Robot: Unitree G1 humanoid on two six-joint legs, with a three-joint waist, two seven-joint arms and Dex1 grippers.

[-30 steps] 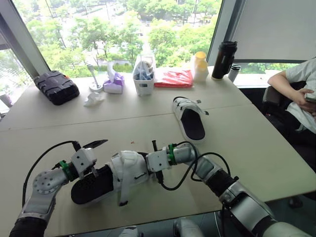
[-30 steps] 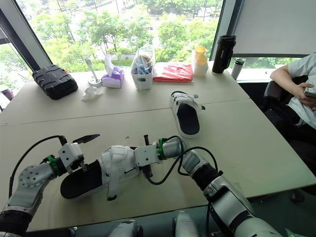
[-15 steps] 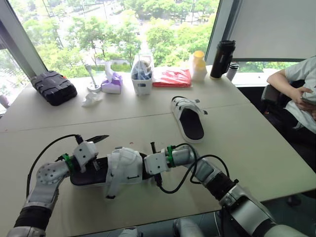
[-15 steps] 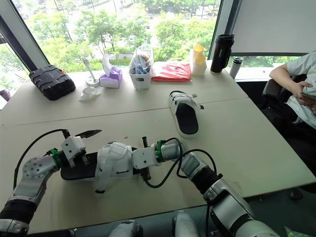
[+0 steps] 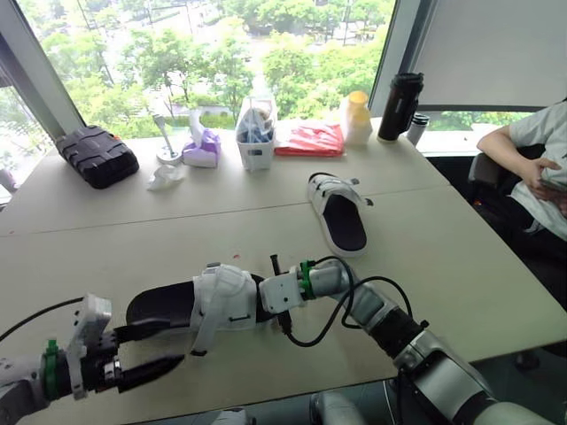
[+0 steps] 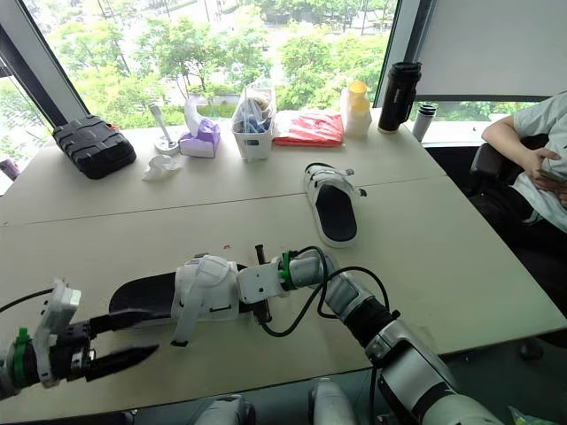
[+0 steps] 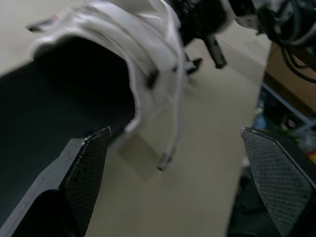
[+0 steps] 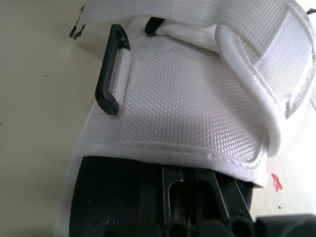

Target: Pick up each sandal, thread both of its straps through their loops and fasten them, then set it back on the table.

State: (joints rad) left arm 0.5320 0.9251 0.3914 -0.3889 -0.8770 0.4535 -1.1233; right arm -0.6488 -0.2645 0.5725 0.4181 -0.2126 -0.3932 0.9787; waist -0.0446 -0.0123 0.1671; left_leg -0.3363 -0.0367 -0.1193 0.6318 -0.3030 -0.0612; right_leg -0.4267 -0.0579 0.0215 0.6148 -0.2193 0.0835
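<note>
The right hand's shut fingers rest on the toe end of a black-soled sandal with white mesh straps, which lies flat on the beige tabletop. Directly ahead of this hand's fingers is the sandal's broad white strap, with a black plastic loop at its edge. A thin loose strap end trails off the sandal's side onto the tabletop.

At the heel end, the left hand hovers low with its two black fingers spread apart. The upper finger is just beside the heel, and contact cannot be told.

Beyond the right hand, well apart, a second white-strapped sandal lies sole-down. Farther out, along the window edge, are a black ridged case, a white bin, a red packet and a black flask. A seated person is off to the right hand's outer side.
</note>
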